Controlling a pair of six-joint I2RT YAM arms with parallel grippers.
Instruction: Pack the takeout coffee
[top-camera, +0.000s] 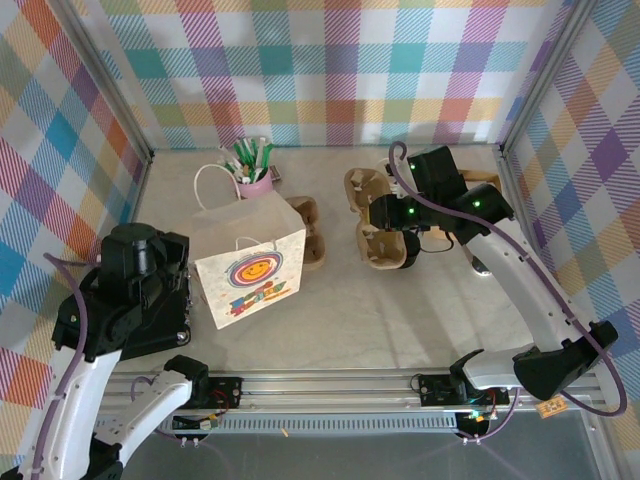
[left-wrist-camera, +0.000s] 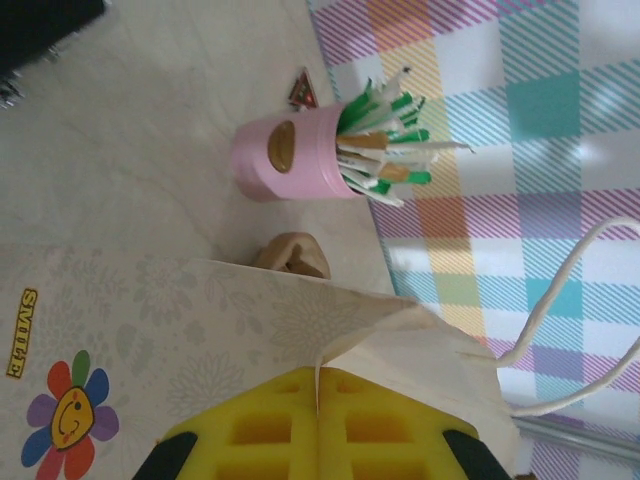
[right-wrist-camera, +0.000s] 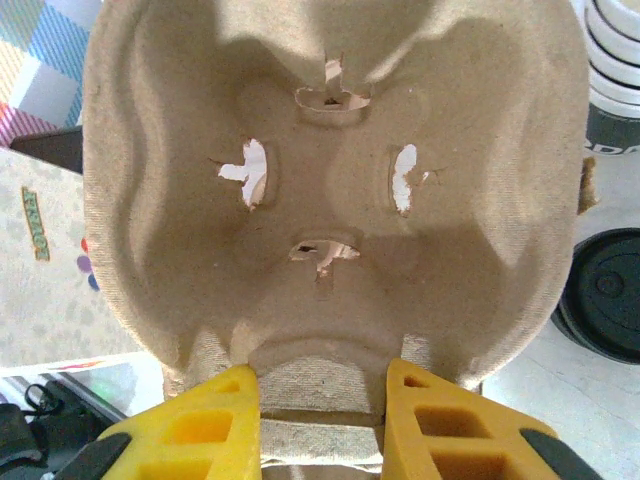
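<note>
**A:** On the right side of the table (top-camera: 400, 320), what does the right gripper (right-wrist-camera: 320, 375) have?

**B:** Its yellow fingers (right-wrist-camera: 225, 430) stand on either side of the narrow middle of a moulded pulp cup carrier (right-wrist-camera: 330, 180). It looks clamped on that part, though this close I can't quite make out the contact.

**A:** And the takeout coffee?

**B:** The takeout coffee (right-wrist-camera: 608, 295) stands on the table just right of that carrier, with its black lid on, and the picture's edge cuts it off. A stack of lidless cups (right-wrist-camera: 618, 60) sits just beyond it.

**A:** The left arm?

**B:** The left gripper (left-wrist-camera: 318, 385) is closed, its pads pressed together with the top edge of the paper bag (top-camera: 250, 265) pinched between them. The bag stands upright on the left half of the table, well apart from the coffee, with its smiling-flower print facing the arms.

**A:** Behind the bag?

**B:** A pink cup of green-and-white pens (top-camera: 252, 172) stands near the back wall. A spare pulp carrier (top-camera: 310, 232) lies just right of the bag.
</note>
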